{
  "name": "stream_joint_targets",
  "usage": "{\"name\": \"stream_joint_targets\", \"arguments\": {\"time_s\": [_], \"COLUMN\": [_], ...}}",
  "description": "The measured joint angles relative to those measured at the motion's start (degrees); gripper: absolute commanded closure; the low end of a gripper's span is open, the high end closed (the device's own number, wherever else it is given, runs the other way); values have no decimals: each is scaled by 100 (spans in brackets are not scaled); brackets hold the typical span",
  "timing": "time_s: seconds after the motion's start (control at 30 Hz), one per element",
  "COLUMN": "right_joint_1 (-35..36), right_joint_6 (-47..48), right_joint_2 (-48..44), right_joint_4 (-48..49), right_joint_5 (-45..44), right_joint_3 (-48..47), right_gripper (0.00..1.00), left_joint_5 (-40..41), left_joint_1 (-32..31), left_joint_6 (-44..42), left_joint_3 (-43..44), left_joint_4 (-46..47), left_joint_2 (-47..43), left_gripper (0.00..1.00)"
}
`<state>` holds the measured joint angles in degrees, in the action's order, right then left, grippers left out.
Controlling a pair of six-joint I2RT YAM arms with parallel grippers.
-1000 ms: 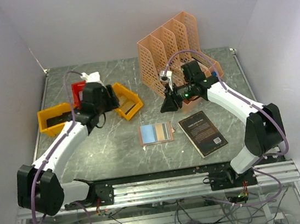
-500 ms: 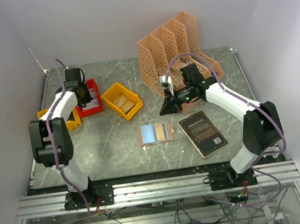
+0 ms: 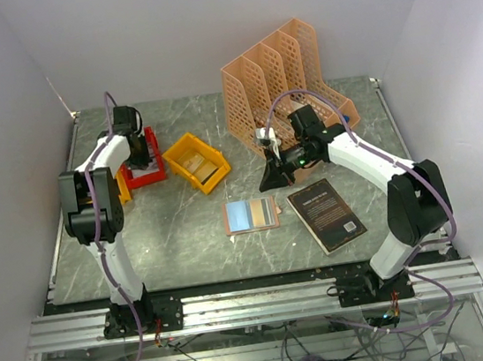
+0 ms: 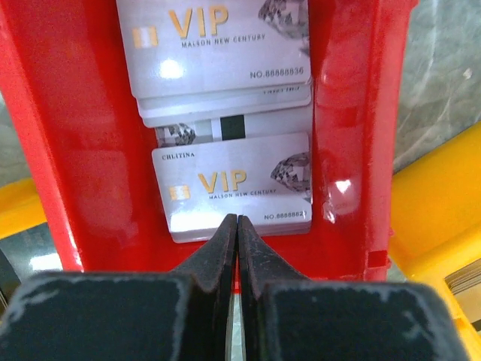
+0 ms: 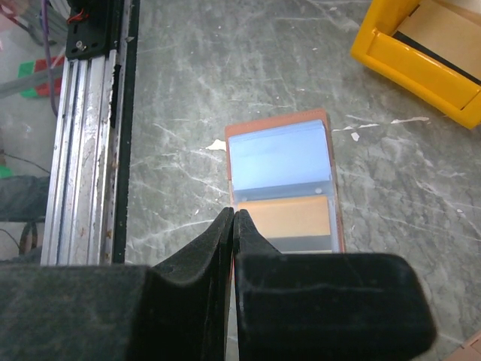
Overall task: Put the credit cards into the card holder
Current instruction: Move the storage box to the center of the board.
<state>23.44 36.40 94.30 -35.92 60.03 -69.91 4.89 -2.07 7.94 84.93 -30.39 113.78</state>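
Two yellow bins flank the red bin (image 3: 156, 161) at the far left of the tabletop (image 3: 186, 232): one (image 3: 196, 161) just to its right, the other (image 3: 123, 188) partly hidden behind the left arm. A tall peach lattice file organizer (image 3: 281, 77) stands at the far right, and a black book (image 3: 326, 215) lies flat near the right arm's base. The credit cards (image 4: 233, 188) lie in an overlapping pile on the floor of the red bin. The left pincer (image 4: 237, 222) hangs over them with its fingers pressed together on nothing, tips at the near edge of the nearest card; contact cannot be judged. The card holder (image 3: 251, 214) lies open and flat at mid-tabletop, just left of the book, showing a pale blue panel and a tan one. The right pincer (image 5: 233, 214) is likewise closed and empty, raised between the organizer and the holder. The tabletop is dark grey-green stone with pale veins, enclosed by plain pale walls, with an aluminium rail (image 3: 258, 303) along the near edge. Each silver card reads "VIP" in gold over "MALSON NEW CENTURY", the top one numbered "NO.88888836"; the nearest adds "CHLITINA". The book's cover text is too small to read.
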Motion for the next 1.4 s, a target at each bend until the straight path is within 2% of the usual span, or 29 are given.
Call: {"name": "stream_joint_targets", "arguments": {"time_s": [0.17, 0.37, 0.67, 0.9, 1.17, 1.4], "right_joint_1": [2, 2, 2, 2, 2, 0], "right_joint_6": [92, 170, 212, 227, 260, 289], "right_joint_2": [59, 101, 133, 166, 219, 219], "right_joint_4": [-90, -201, -240, -260, -304, -321], "right_joint_5": [-2, 0, -2, -2, -7, -11], "right_joint_3": [-50, -72, -114, -120, -136, -136], "right_gripper": [98, 98, 98, 97, 97, 97], "left_joint_5": [-13, -175, -925, -1198, -1167, -693], "left_joint_1": [0, 0, -70, -326, -345, -216], "left_joint_6": [48, 260, 542, 754, 1182, 1556], "left_joint_3": [-103, -719, -1309, -1869, -2647, -3047], "left_joint_4": [-129, -68, 118, 284, 713, 774], "left_joint_2": [2, -264, -662, -1217, -1615, -2404], "left_gripper": [89, 90, 90, 90, 89, 88]}}
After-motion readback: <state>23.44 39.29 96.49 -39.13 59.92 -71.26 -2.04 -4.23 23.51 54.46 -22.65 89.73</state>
